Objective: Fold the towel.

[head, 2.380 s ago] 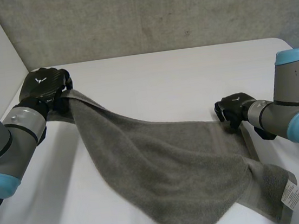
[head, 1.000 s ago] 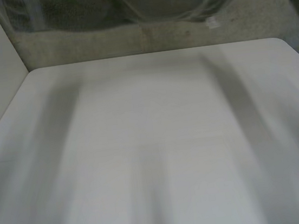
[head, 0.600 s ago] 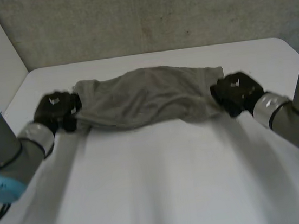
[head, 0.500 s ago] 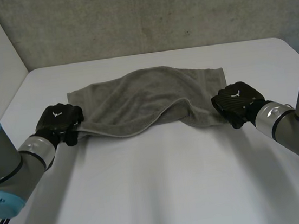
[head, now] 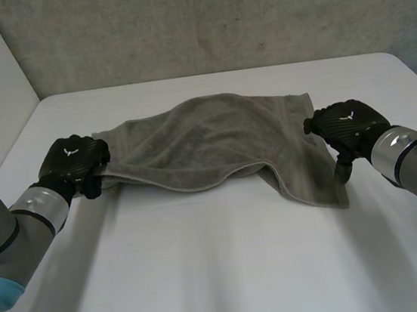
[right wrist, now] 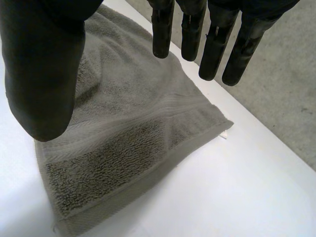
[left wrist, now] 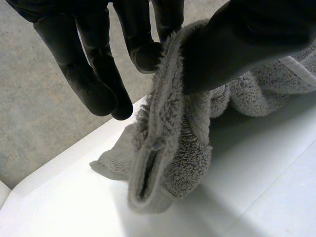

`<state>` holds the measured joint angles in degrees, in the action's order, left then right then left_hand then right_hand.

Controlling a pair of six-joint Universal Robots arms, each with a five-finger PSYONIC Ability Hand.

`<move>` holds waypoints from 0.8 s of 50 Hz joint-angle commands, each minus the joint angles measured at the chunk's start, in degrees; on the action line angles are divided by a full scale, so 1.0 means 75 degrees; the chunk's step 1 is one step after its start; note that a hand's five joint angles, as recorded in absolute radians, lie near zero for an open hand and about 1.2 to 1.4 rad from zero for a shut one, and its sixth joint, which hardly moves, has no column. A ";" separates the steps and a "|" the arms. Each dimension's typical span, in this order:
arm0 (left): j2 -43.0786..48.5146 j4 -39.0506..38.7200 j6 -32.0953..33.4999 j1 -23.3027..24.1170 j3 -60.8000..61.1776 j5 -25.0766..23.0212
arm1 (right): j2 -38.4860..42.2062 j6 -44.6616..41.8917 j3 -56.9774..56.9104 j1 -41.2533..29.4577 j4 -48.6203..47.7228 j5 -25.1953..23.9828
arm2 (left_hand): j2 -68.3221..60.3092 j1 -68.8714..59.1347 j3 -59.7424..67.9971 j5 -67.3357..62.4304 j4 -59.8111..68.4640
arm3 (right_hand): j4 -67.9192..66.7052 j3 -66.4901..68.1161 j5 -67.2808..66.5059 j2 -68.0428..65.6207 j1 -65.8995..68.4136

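Grey terry towel, hemmed edges, flat woven band near right end. Lies crosswise on far half of white table, rumpled, near long edge sagging in curve. Right end flat on table, corner toward front. Left end bunched, doubled over, lifted, pinched in left hand.

The white table bears one rumpled grey towel, lying crosswise.

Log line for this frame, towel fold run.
towel: rumpled, partly doubled over on table | left robot hand: pinching left end | right robot hand: open over right end
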<state>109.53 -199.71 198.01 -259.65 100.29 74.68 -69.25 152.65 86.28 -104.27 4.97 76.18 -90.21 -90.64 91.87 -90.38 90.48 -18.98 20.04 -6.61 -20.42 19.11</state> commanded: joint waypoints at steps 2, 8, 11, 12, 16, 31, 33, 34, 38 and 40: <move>0.0009 0.0002 0.0001 -0.0021 -0.0037 -0.0008 | 0.0362 0.1080 0.0355 -0.0019 -0.0100 0.0015 | 0.1361 0.1418 -0.1582 0.2717 -0.1398 | 0.0940 -0.1080 0.0624 0.1131 -0.0957; 0.0032 -0.0009 -0.0011 -0.0021 -0.0084 0.0003 | 0.0630 0.1794 0.0659 -0.0019 -0.0626 0.0050 | 0.1361 0.1418 -0.1582 0.2717 -0.1398 | 0.0739 -0.0879 0.0422 0.0930 -0.0756; 0.0032 -0.0021 -0.0011 -0.0033 -0.0095 0.0003 | 0.0888 0.1993 0.0695 -0.0042 -0.0883 0.0097 | 0.1361 0.1418 -0.1582 0.2717 -0.1398 | 0.0693 -0.0834 0.0377 0.0884 -0.0710; 0.0032 -0.0009 -0.0011 -0.0033 -0.0095 0.0003 | 0.0994 0.2110 0.0683 -0.0043 -0.1001 0.0132 | 0.1361 0.1418 -0.1582 0.2717 -0.1398 | 0.0627 -0.0767 0.0310 0.0818 -0.0644; 0.0032 -0.0021 -0.0011 -0.0033 -0.0084 0.0003 | 0.1218 0.2252 0.0578 -0.0090 -0.1154 0.0226 | 0.1361 0.1418 -0.1582 0.2717 -0.1398 | 0.0357 -0.0497 0.0040 0.0548 -0.0374; -0.0014 -0.0056 -0.0046 -0.0185 -0.0119 -0.0008 | 0.2529 0.3223 -0.0581 -0.0687 -0.1189 0.0261 | 0.1361 0.1418 -0.1582 0.2717 -0.1398 | -0.0718 0.0578 -0.1034 -0.0527 0.0701; -0.0038 -0.0056 -0.0046 -0.0197 -0.0119 -0.0008 | 0.2612 0.3377 -0.0711 -0.0699 -0.1189 0.0261 | 0.1361 0.1418 -0.1582 0.2717 -0.1398 | -0.1056 0.0916 -0.1373 -0.0865 0.1039; -0.0050 -0.0056 -0.0058 -0.0197 -0.0130 -0.0008 | 0.2693 0.3459 -0.0827 -0.0699 -0.1189 0.0261 | 0.1361 0.1418 -0.1582 0.2717 -0.1398 | -0.1278 0.1138 -0.1595 -0.1087 0.1261; -0.0061 -0.0056 -0.0069 -0.0220 -0.0142 -0.0008 | 0.2800 0.3506 -0.1039 -0.0711 -0.1189 0.0273 | 0.1361 0.1418 -0.1582 0.2717 -0.1398 | -0.1662 0.1521 -0.1978 -0.1471 0.1645; -0.0061 -0.0056 -0.0069 -0.0220 -0.0142 0.0003 | 0.2835 0.3506 -0.1214 -0.0711 -0.1178 0.0331 | 0.1361 0.1418 -0.1582 0.2717 -0.1398 | -0.1907 0.1767 -0.2224 -0.1716 0.1890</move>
<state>109.23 -200.15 197.59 -261.10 99.33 74.61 -49.18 177.80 80.27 -109.54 -3.95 78.18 -90.21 -90.64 91.87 -90.38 90.48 -29.71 29.96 -20.14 -29.66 29.63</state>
